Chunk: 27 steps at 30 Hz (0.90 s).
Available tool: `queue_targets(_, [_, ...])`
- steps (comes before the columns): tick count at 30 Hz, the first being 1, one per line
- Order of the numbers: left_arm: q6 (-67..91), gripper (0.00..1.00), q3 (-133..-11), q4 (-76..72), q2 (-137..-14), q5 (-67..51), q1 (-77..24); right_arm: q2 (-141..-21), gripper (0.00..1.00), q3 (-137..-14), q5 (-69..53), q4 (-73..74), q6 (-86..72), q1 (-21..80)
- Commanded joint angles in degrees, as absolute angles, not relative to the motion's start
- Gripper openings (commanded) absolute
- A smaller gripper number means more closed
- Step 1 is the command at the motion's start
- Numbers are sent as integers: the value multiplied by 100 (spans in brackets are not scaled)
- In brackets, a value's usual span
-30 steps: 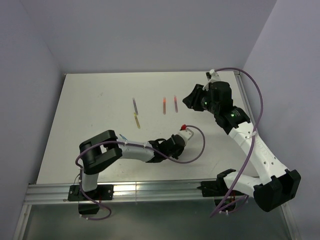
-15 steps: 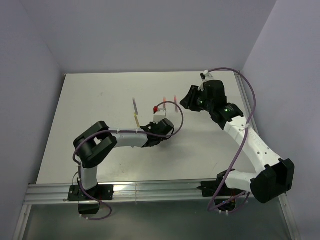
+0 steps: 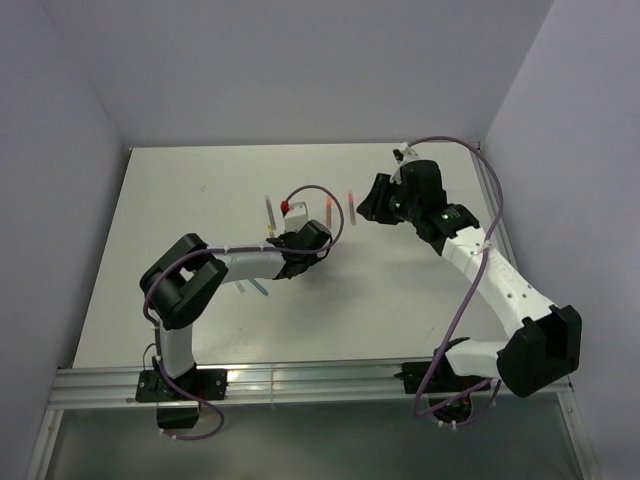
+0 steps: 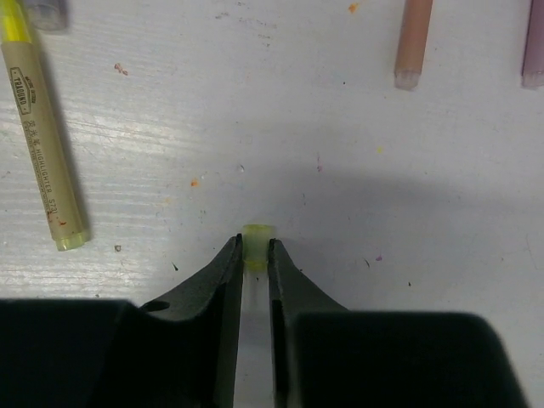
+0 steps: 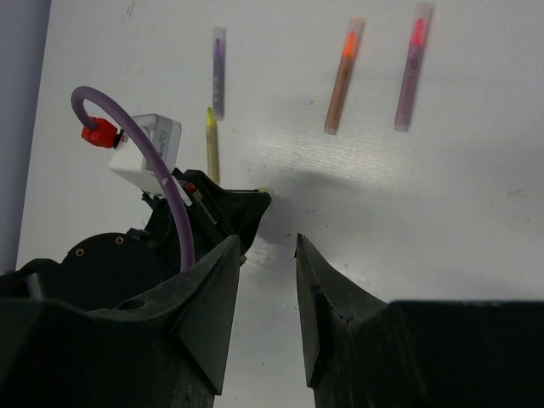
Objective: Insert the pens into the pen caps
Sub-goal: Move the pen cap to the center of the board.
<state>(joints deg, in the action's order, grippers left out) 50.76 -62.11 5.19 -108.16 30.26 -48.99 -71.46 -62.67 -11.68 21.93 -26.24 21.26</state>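
Four pens lie in a row at the far middle of the table: purple (image 3: 270, 209), yellow (image 3: 272, 238), orange (image 3: 328, 210) and pink (image 3: 351, 205). My left gripper (image 4: 255, 245) is shut on a small yellow-green pen cap (image 4: 257, 238), low over the table between the yellow pen (image 4: 42, 144) and the orange pen (image 4: 414, 42). In the top view the left gripper (image 3: 322, 240) sits just near of the row. My right gripper (image 5: 266, 246) is open and empty. It hovers to the right of the pink pen (image 5: 410, 68), and the left gripper (image 5: 251, 204) lies to the left of it.
A pale blue stick (image 3: 258, 288) lies beside my left forearm. The left wrist's purple cable (image 3: 318, 195) loops over the pens. Walls close the table (image 3: 180, 220) on the left, back and right.
My left gripper has swung from the near middle leftward and away, up to the row of pens. The right gripper has shifted slightly left toward the pink pen.
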Motion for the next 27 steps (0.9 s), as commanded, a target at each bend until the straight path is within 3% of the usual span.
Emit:
queue_targets(1, [5264, 23, -6205, 651, -10574, 2988, -4896, -7207, 40, -6363, -1143, 2100, -2540, 2188])
queue_targets(12, [5273, 40, -5854, 413, -10073, 2979, -4816, -7409, 40, -6320, -993, 2101, -2549, 2347])
queue_targets(24, [5177, 41, -5213, 474, -8737, 2944, -4535, -7962, 38, -6197, -265, 2233, -2215, 3013])
queue_targets(27, [5150, 41, -5002, 527, -8342, 2857, -4456, -8261, 32, -6013, -193, 2084, -2223, 3260])
